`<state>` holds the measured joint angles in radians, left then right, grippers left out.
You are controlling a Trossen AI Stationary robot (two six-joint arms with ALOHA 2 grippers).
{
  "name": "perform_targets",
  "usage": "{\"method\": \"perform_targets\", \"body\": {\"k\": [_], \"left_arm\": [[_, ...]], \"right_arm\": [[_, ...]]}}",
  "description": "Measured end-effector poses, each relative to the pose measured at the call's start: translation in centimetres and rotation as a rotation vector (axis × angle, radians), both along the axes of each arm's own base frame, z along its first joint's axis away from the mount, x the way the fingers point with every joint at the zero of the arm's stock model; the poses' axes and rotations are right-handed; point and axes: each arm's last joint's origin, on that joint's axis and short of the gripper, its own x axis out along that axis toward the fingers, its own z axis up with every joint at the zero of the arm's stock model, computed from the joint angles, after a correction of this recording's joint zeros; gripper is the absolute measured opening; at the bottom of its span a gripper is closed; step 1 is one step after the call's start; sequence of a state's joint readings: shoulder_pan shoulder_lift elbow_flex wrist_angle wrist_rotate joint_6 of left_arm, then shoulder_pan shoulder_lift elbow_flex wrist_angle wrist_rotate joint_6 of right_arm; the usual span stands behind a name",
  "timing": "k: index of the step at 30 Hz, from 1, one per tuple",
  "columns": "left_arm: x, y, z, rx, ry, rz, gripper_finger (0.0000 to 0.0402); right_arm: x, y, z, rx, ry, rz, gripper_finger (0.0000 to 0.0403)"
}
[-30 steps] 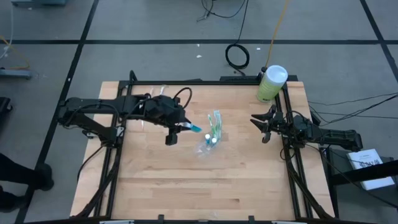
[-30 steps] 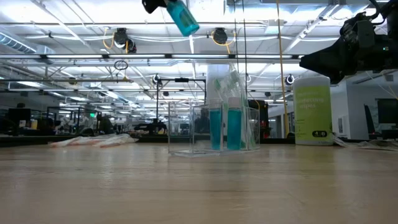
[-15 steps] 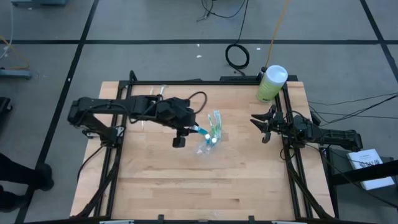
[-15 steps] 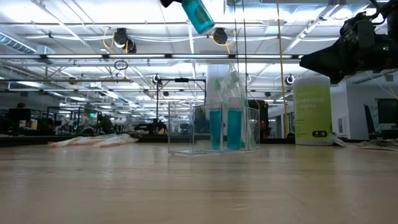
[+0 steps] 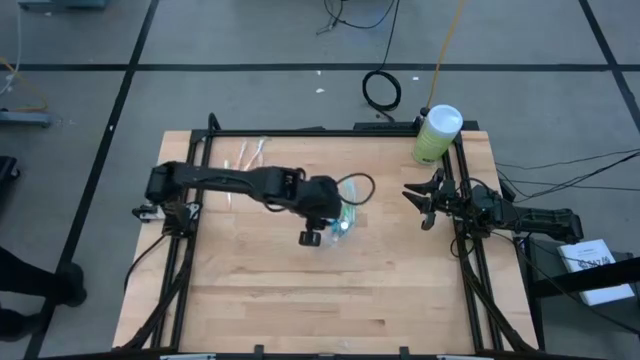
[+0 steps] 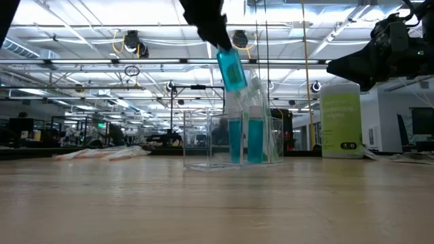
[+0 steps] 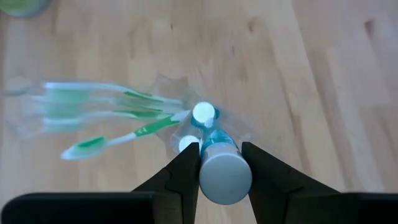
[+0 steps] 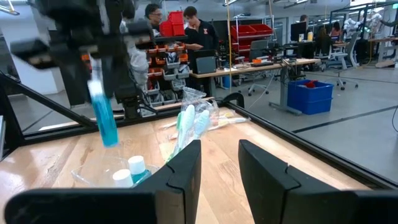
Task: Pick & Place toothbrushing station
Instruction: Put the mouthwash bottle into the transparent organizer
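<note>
The clear plastic holder stands on the table's middle; it also shows in the low view. In it stand two blue tubes, white caps up, and green-white toothbrushes. My left gripper is right above the holder, shut on a third blue tube. My right gripper is open and empty at the table's right edge; it shows in its own view too. My left gripper pinches the blue tube's upper end, by its round pale cap, between its two fingers. The fingers point down from above. The tube hangs below them, slightly tilted, lifted clear, its lower end just above the holder.
A big pale-green canister with a white lid stands at the far right corner. Wrapped toothbrushes lie at the far left. People stand in the room behind the table.
My left gripper has gone toward the table's right edge and down with the blue tube, from left of the holder to right above it. The tube has stayed in the hold and now hangs much lower, close over the holder.
</note>
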<state>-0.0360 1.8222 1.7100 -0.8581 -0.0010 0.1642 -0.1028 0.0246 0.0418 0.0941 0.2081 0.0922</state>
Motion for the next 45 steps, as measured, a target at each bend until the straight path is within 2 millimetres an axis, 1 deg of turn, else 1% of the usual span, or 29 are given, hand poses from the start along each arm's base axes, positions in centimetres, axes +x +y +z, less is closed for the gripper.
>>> {"method": "perform_targets", "body": {"k": [4, 7, 9, 19, 23, 34, 38, 42, 45], "left_arm": [[1.1, 0.0, -2.1, 0.008, 0.057, -0.009, 0.0113], [1.5, -0.1, -3.1, 0.011, 0.086, -0.012, 0.0113], [1.7, -0.1, -3.4, 0.011, 0.094, -0.013, 0.0113], [1.7, -0.1, -3.5, 0.002, 0.094, 0.001, 0.0113], [1.7, -0.1, -3.8, -0.002, 0.089, 0.002, 0.0113], [2.0, -0.9, -3.6, -0.021, 0.058, -0.032, 0.0113], [2.0, -0.8, -3.7, -0.017, 0.059, -0.037, 0.0113], [2.1, -0.5, -4.0, -0.014, 0.070, -0.032, 0.0113], [2.4, -0.5, -4.7, -0.011, 0.087, -0.036, 0.0113]], "right_arm": [[0.0, 0.0, 0.0, 0.000, 0.000, 0.000, 0.0098], [0.0, 0.0, 0.0, 0.000, 0.000, 0.000, 0.0098], [0.0, 0.0, 0.0, 0.000, 0.000, 0.000, 0.0098], [0.0, 0.0, 0.0, 0.000, -0.001, 0.000, 0.0098], [0.0, 0.0, 0.0, 0.000, 0.000, 0.000, 0.0098], [0.0, 0.0, 0.0, 0.000, 0.000, 0.000, 0.0098], [0.0, 0.0, 0.0, 0.000, 0.000, 0.000, 0.0098], [0.0, 0.0, 0.0, 0.000, 0.000, 0.000, 0.0098], [0.0, 0.0, 0.0, 0.000, 0.000, 0.000, 0.0098]]}}
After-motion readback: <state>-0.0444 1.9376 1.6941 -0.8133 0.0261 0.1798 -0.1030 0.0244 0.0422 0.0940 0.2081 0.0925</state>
